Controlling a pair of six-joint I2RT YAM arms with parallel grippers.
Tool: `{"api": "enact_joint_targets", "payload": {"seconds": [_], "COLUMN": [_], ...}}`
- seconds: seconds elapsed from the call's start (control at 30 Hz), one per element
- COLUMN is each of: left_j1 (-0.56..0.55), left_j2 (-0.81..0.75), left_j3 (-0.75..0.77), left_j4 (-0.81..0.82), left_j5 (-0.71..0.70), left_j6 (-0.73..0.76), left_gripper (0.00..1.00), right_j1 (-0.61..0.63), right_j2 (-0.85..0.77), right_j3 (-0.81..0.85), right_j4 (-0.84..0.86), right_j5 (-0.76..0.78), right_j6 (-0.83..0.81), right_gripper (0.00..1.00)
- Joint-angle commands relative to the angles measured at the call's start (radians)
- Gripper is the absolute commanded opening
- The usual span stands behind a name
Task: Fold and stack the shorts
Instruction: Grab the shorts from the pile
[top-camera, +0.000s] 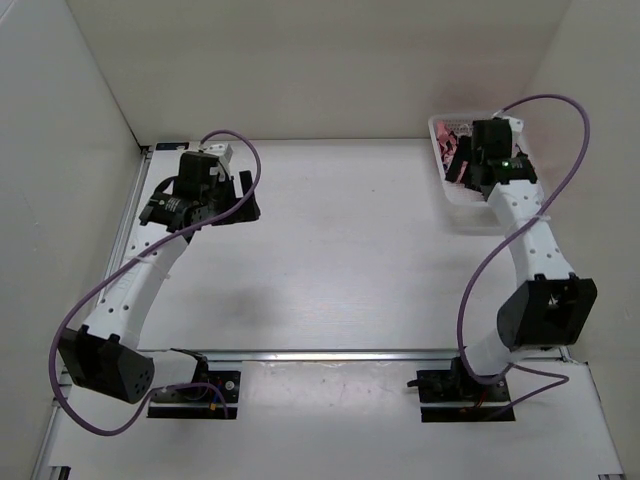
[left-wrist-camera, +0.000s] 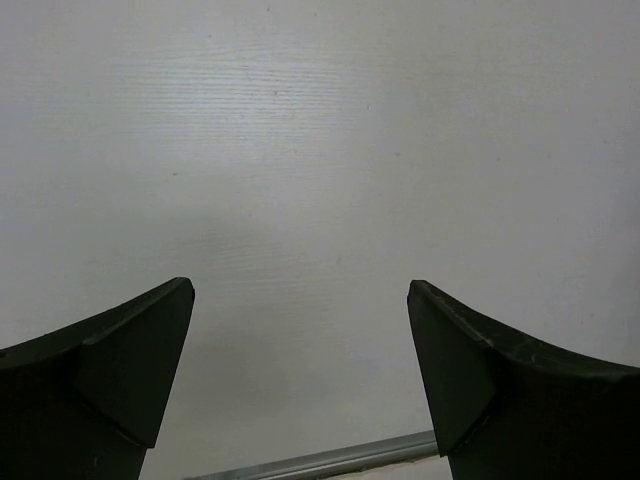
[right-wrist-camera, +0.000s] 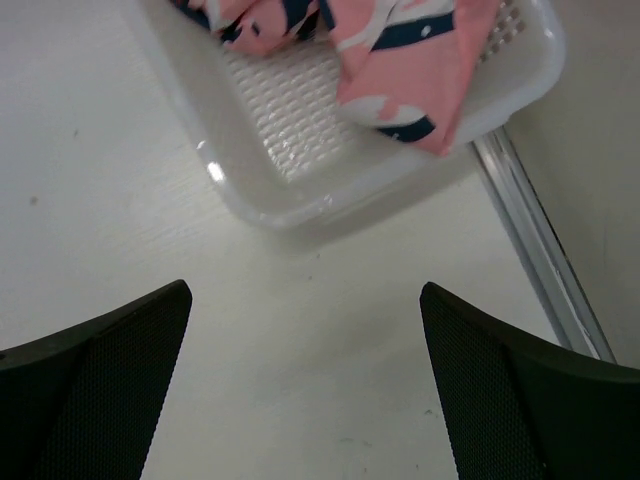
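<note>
One: Which claw is placed nearer the shorts (right-wrist-camera: 400, 70)?

Two: The right claw (right-wrist-camera: 305, 300) is. Its jaws are spread wide with nothing between them. The shorts are seen ahead of it and slightly to its right, bunched in the white mesh basket (right-wrist-camera: 300, 205).

One: How is the bundle laid?

Two: Its long axis is judged to run across the line of approach, left to right, roughly parallel to the gap between the jaws. One folded flap is draped toward the basket's near right corner.

One: What is found in the way?

Two: The basket's near wall is set between claw and cloth, so it would have to be cleared from above. A metal rail (right-wrist-camera: 530, 230) is seen to the right. The left claw (left-wrist-camera: 300, 290), also spread with nothing held, is poised over the tabletop (left-wrist-camera: 320, 150), well apart from the basket.
</note>
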Motion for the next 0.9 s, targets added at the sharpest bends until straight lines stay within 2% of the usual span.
{"api": "enact_joint_targets", "payload": {"seconds": [0.0,0.07,0.2,0.27,0.3,0.33,0.43,0.5,0.53,0.6,0.63,0.67,0.73,0.77,0.87], "left_j1": [-0.027,-0.027,-0.036,-0.036,-0.036,-0.036,-0.036,-0.045,-0.045,-0.045,-0.045,-0.045,-0.045,-0.045,-0.054], "left_j2": [-0.043,-0.032,-0.032,-0.032,-0.032,-0.032,-0.041,-0.041,-0.041,-0.032,-0.018,-0.018,-0.005,-0.005,-0.005], "left_j3": [-0.029,-0.038,-0.058,-0.058,-0.058,-0.058,-0.036,-0.036,-0.036,-0.036,-0.036,-0.036,-0.036,-0.036,-0.036], "left_j4": [0.024,0.024,0.024,0.024,0.024,0.024,0.013,0.003,0.003,0.003,-0.007,-0.017,-0.017,-0.017,-0.017], "left_j5": [-0.026,-0.004,-0.004,-0.004,-0.004,-0.004,-0.015,-0.029,-0.029,-0.029,-0.029,-0.029,-0.029,-0.029,-0.038], "left_j6": [-0.034,-0.034,-0.043,-0.043,-0.043,-0.043,-0.043,-0.043,-0.043,-0.043,-0.043,-0.043,-0.043,-0.052,-0.061], "left_gripper": [1.0,1.0,1.0,1.0,1.0,1.0,1.0,1.0,1.0,1.0,1.0,1.0,1.0,1.0,1.0], "right_j1": [-0.096,-0.141,-0.196,-0.213,-0.227,-0.227,-0.245,-0.254,-0.255,-0.265,-0.265,-0.265,-0.265,-0.265,-0.265], "right_j2": [0.121,0.19,0.426,0.514,0.607,0.653,0.79,0.851,0.867,0.89,0.902,0.902,0.887,0.862,0.775], "right_j3": [0.137,0.203,0.444,0.539,0.596,0.71,0.866,0.905,0.918,0.949,0.949,0.96,0.96,0.96,0.96], "right_j4": [0.007,-0.002,-0.075,-0.1,-0.12,-0.161,-0.187,-0.188,-0.188,-0.188,-0.188,-0.178,-0.169,-0.169,-0.14], "right_j5": [-0.072,-0.082,-0.091,-0.091,-0.091,-0.082,-0.037,-0.028,-0.045,-0.08,-0.106,-0.123,-0.164,-0.177,-0.2], "right_j6": [0.029,0.029,0.052,0.052,0.052,0.043,0.023,0.023,0.023,0.042,0.042,0.052,0.052,0.052,0.052], "right_gripper": [1.0,1.0,1.0,0.93,0.91,0.9,0.89,0.83,0.79,0.56,0.48,0.27,0.12,0.0,0.0]}}
